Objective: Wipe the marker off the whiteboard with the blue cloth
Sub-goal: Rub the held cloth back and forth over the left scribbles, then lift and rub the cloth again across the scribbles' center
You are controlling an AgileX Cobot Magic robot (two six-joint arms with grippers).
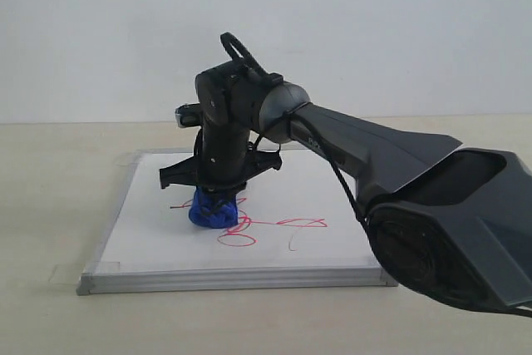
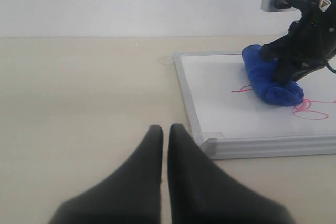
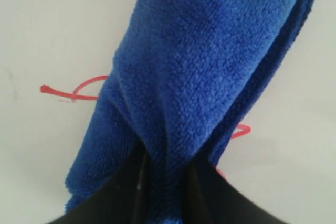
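The whiteboard (image 1: 150, 230) lies flat on the table, silver-framed, also in the left wrist view (image 2: 210, 93). Red marker (image 1: 287, 224) squiggles cross its middle; more marker (image 2: 311, 109) and marker (image 3: 68, 92) show in the wrist views. The blue cloth (image 1: 214, 210) rests on the board over the squiggle's left part, pinched by my right gripper (image 1: 218, 193) from above. Up close, the blue cloth (image 3: 199, 66) fills the view, with my right gripper (image 3: 165, 182) shut on its fold. The cloth (image 2: 270, 80) also shows from the left wrist. My left gripper (image 2: 165, 132) hovers shut over bare table beside the board's corner.
A beige tabletop (image 1: 50, 189) surrounds the board, with a white wall behind. The right arm's dark body (image 1: 432, 205) stretches over the board's right side. Clear tape tabs hold the board's corners (image 2: 212, 136).
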